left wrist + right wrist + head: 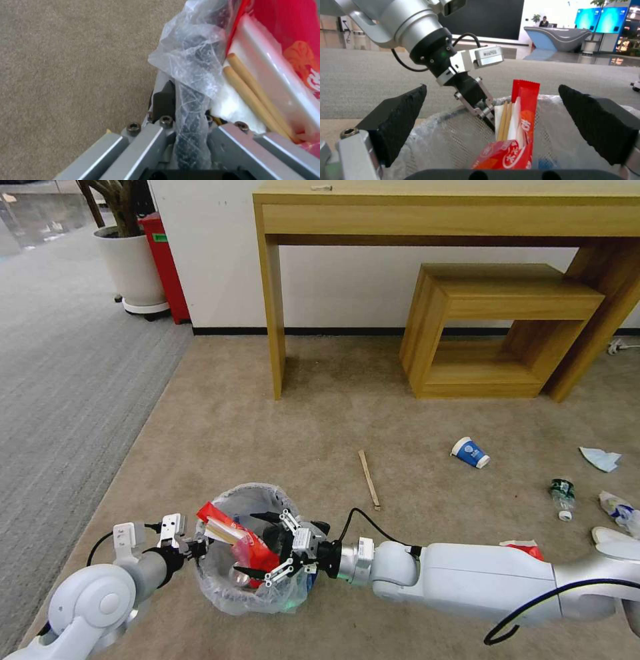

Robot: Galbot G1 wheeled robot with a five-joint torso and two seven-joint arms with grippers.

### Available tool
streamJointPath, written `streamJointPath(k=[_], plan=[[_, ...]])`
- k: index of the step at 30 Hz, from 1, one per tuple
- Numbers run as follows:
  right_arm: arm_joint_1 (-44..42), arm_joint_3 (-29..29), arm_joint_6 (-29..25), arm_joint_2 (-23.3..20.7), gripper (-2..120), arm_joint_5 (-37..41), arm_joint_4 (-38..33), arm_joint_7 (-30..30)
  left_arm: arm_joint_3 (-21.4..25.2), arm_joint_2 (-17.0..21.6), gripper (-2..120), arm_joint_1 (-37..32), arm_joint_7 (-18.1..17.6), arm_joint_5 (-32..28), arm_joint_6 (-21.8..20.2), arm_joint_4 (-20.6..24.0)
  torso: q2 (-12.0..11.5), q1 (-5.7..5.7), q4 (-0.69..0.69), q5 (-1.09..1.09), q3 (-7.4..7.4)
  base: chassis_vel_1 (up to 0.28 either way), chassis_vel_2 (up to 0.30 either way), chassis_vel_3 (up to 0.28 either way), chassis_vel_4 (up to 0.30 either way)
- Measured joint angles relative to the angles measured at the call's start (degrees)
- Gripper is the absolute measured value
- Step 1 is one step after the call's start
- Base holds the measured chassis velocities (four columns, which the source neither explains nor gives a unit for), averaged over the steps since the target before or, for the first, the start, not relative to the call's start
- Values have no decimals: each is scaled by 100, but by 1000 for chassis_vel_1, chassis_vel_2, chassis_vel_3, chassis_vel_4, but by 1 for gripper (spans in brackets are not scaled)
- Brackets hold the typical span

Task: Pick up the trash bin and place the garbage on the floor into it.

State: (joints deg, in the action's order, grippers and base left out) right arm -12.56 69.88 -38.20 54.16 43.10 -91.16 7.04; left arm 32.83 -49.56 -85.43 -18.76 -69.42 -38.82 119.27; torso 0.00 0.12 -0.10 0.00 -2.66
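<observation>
The trash bin [227, 593], black with a crinkly clear liner, hangs just above the floor [320, 433] with my left gripper [195, 545] shut on its near-left rim [190, 117]. My right gripper [257, 545] is open over the bin's mouth, its pads [403, 122] spread either side of a red wrapper [524, 117] with wooden sticks [253, 97] standing inside the bin [453, 140]. Garbage lies on the beige carpet to the right: a wooden stick [369, 479], a blue-white paper cup [470, 453], a small bottle [563, 497], a light-blue mask [600, 458], a white slipper [617, 537].
A wooden desk [273, 307] and a low wooden shelf [493, 327] stand against the wall ahead. Grey striped carpet [60, 400] runs along the left, with a white plant pot [133, 267] and a red bin [167, 267] at its far end. Another red wrapper [523, 545] peeks from behind my right arm.
</observation>
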Motion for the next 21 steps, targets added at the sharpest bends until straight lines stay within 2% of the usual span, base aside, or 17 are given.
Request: streamJointPath(k=[10,21], plan=[[-66,-271,9,-6,100,12,-144,-154,12,11,0,-2,7,27,0,-95,0,0,0,0,0,0,0,0,0],[-162,-1052,75,-118,100,183,-234,-228,-3,20,0,18,38,87,8,-197,0,0,0,0,0,0,0,0,0]])
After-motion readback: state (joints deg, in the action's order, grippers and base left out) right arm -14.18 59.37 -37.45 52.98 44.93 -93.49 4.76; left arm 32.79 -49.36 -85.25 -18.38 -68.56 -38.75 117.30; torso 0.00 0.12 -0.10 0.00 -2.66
